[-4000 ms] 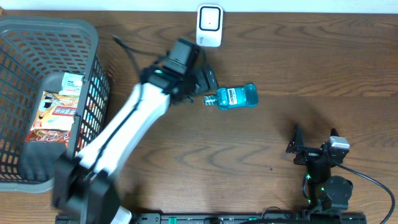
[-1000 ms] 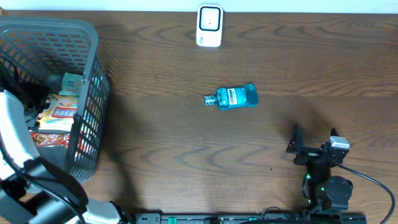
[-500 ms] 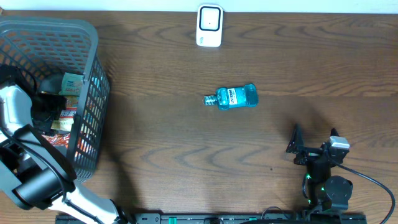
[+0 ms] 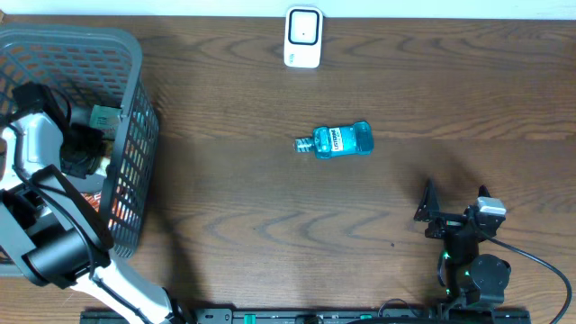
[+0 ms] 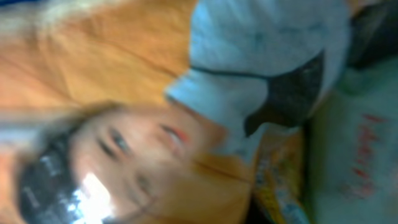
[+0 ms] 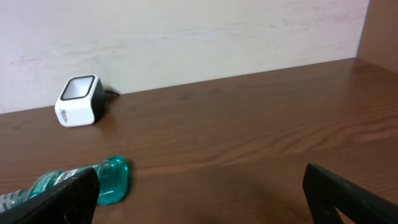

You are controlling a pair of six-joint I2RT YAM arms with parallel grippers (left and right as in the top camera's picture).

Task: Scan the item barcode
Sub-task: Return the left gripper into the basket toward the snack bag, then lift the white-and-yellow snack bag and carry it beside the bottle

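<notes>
A dark brown wooden bench fills the overhead view, its grain running in long wavy lines along its length. Behind the bench's far edge stands a pale, off-white wall, plain and faintly mottled. At the far right end of the bench, a brown panel rises against that wall. The light on the bench is soft and even, giving the wood a dull sheen.

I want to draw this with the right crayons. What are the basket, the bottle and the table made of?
Basket: probably grey plastic, matte, a moulded grid of holes. Bottle: looks like clear glossy plastic; blue liquid shows through. Table: dark brown wood or wood-look top, smooth, with swirly grain lines.
</notes>
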